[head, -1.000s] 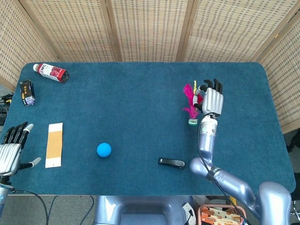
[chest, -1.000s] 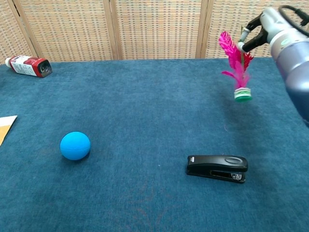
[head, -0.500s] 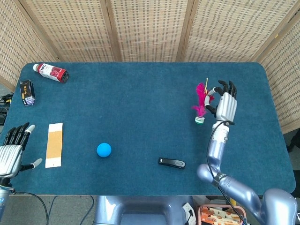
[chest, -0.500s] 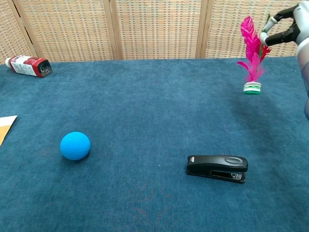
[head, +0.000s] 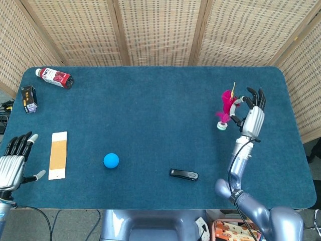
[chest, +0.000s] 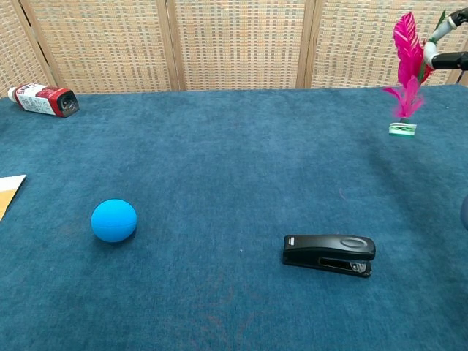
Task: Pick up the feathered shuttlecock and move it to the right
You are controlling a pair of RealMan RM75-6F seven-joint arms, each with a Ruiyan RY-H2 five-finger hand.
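Right hand (head: 252, 116) pinches the pink-feathered shuttlecock (head: 226, 108) by its plumes, base hanging clear of the blue-carpeted surface (head: 150, 115) for transfer; left hand (head: 12, 163) spread, idle.

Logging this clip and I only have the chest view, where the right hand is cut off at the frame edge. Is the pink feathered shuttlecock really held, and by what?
Observer: Yes. In the head view the right hand pinches the pink feathered shuttlecock by its feathers, the other fingers spread.
Operator: Where over the table is it?
Observer: Above the right part of the blue felt table, beyond and right of the black stapler.
Operator: And the left hand?
Observer: The left hand hovers over the table's near left edge, holding nothing, beside a tan rectangular card.
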